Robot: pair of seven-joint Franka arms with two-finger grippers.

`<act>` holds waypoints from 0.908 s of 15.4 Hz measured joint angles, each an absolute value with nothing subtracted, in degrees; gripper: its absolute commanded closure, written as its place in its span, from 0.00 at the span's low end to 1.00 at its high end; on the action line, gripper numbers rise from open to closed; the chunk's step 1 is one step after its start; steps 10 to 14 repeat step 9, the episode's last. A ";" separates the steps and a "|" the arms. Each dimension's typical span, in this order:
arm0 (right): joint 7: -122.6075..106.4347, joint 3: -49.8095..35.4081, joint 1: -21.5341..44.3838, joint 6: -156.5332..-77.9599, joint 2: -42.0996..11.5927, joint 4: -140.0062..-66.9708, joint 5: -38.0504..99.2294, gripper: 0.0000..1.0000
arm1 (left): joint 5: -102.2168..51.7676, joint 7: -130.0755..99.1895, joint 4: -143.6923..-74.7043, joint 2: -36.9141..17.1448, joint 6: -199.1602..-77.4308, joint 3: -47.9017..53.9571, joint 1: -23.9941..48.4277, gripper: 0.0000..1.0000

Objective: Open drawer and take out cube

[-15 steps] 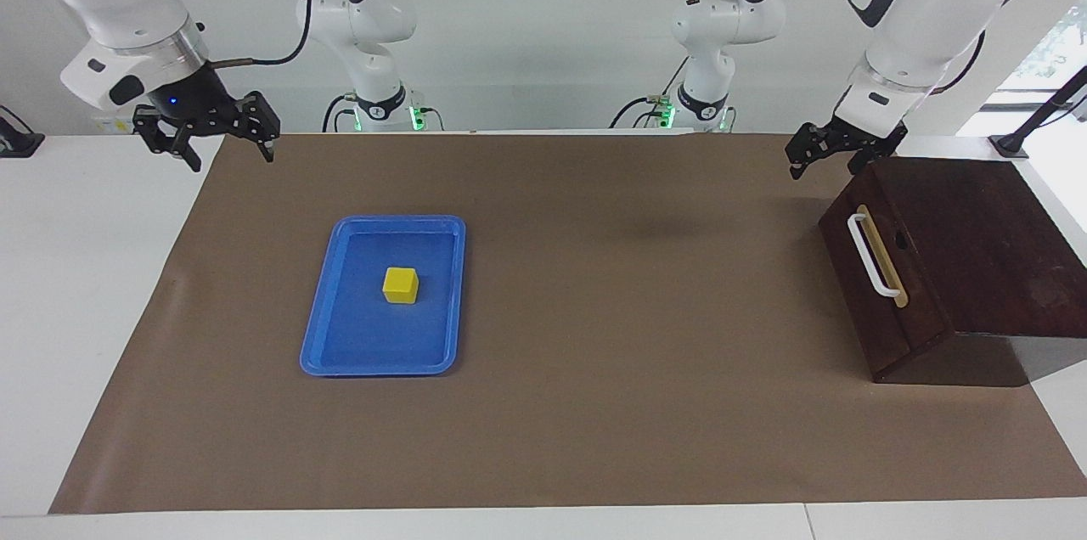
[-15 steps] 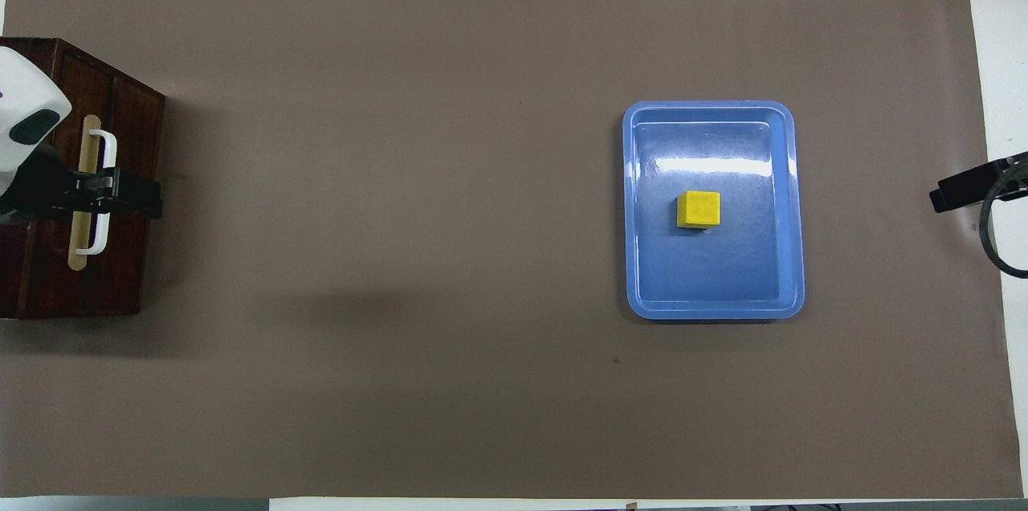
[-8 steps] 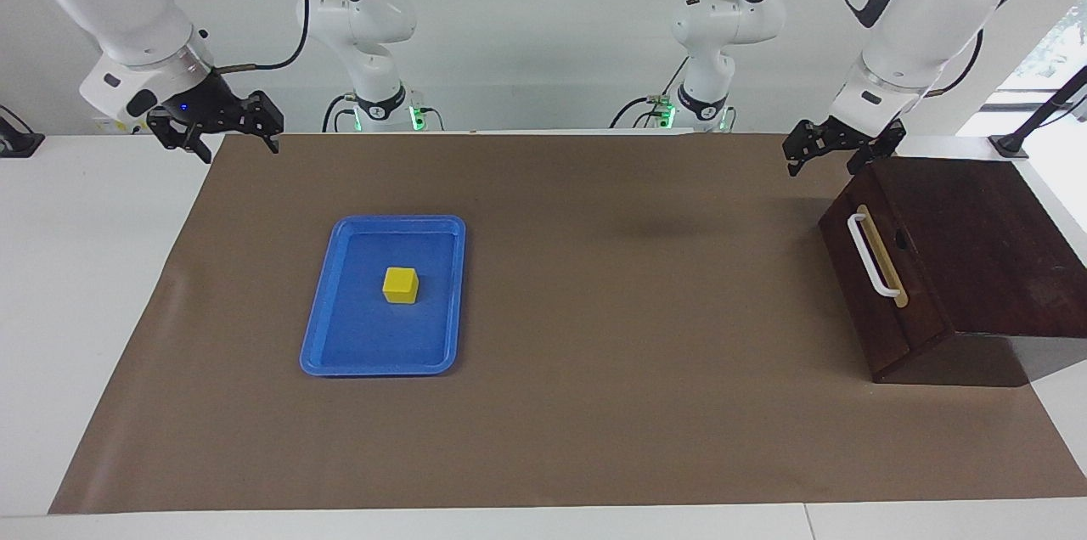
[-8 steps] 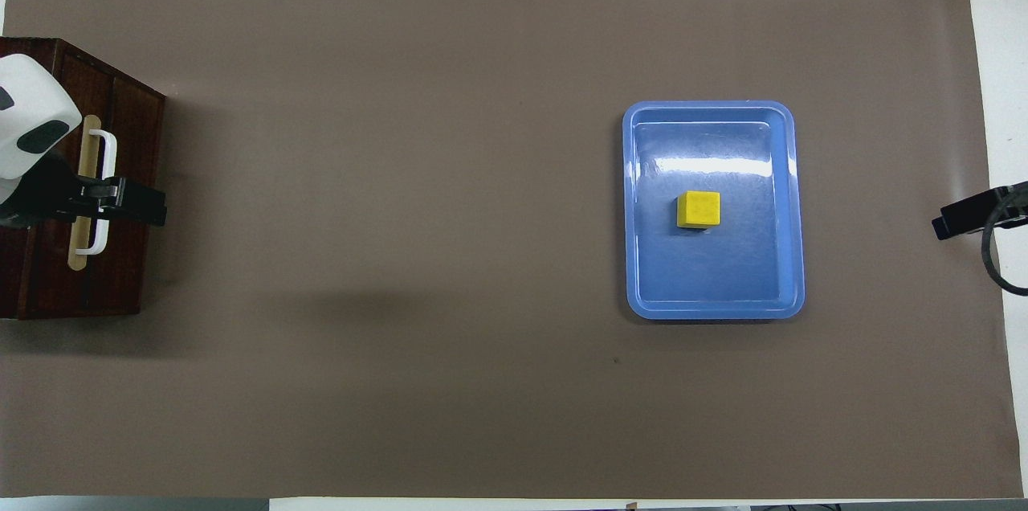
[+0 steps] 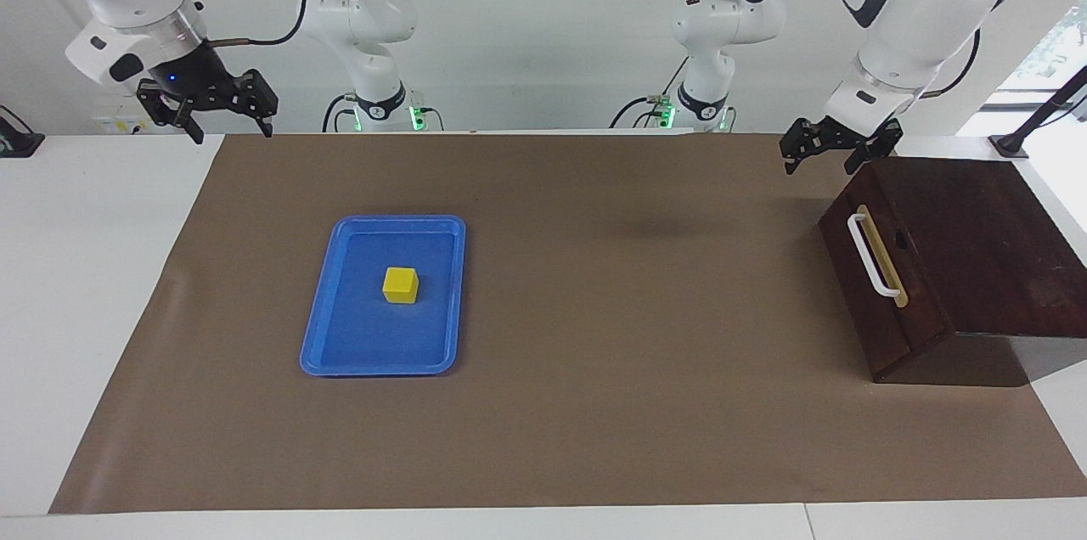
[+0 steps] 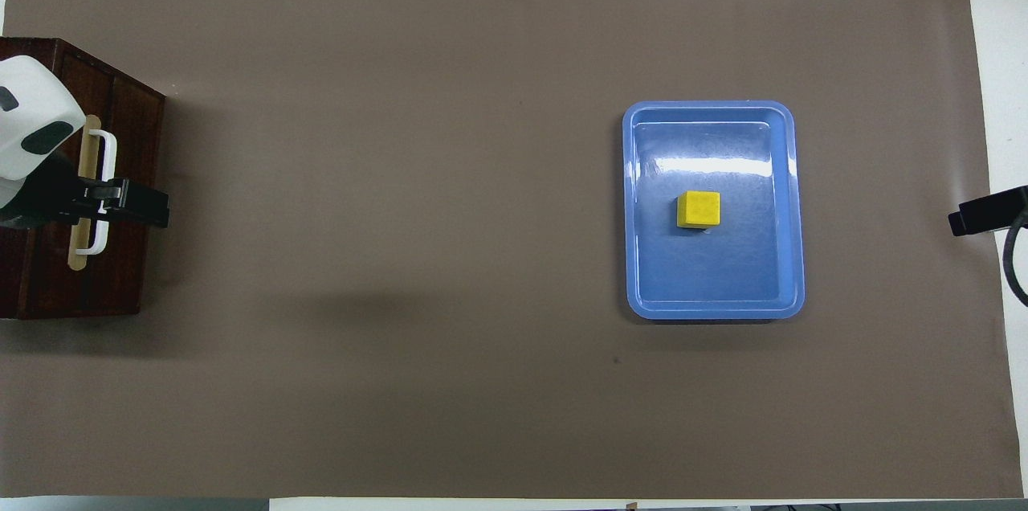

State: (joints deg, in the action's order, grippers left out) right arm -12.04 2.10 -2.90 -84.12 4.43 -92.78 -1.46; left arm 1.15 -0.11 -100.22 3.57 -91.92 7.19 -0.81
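Cube: the yellow cube (image 5: 400, 284) sits flat in the middle of the blue tray (image 5: 327, 328), touching nothing but the tray floor. It lies toward my right arm's end of the table.

Cube versus my grippers: it is well apart from both. My right gripper (image 5: 219, 110) hangs in the air over the brown mat's short edge beyond the tray, about midway along it. My left gripper (image 5: 828, 151) is at the other end of the table, far from the cube.

Cube orientation: it is as wide as it is long, so it has no long axis. Its sides run square with the tray's walls.

Tray orientation: its long axis runs from the robots' end of the table toward the end away from them.

Drawer: the dark brown drawer (image 5: 951, 268) stands at my left arm's end of the table and is pushed shut. Its front faces the tray.

Handle: the white handle (image 5: 870, 255) on its tan strip is a long bar. Its long axis runs along the drawer front, parallel to the tray's long sides.

Left gripper: raised well above the middle of the drawer's front, fingers spread and empty, touching nothing.

Right gripper: fingers spread wide, nothing between them.
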 measured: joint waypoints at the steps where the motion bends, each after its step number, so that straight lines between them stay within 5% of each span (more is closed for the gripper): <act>1: -11.99 2.13 -2.87 -84.07 4.41 -92.81 -1.46 0.00 | 1.05 -0.42 -100.22 3.57 -91.92 7.20 -0.78 0.00; 14: -11.87 2.29 -2.86 -83.93 3.97 -93.70 -1.47 0.00 | 0.80 -2.75 -100.22 3.57 -91.92 7.22 -0.24 0.00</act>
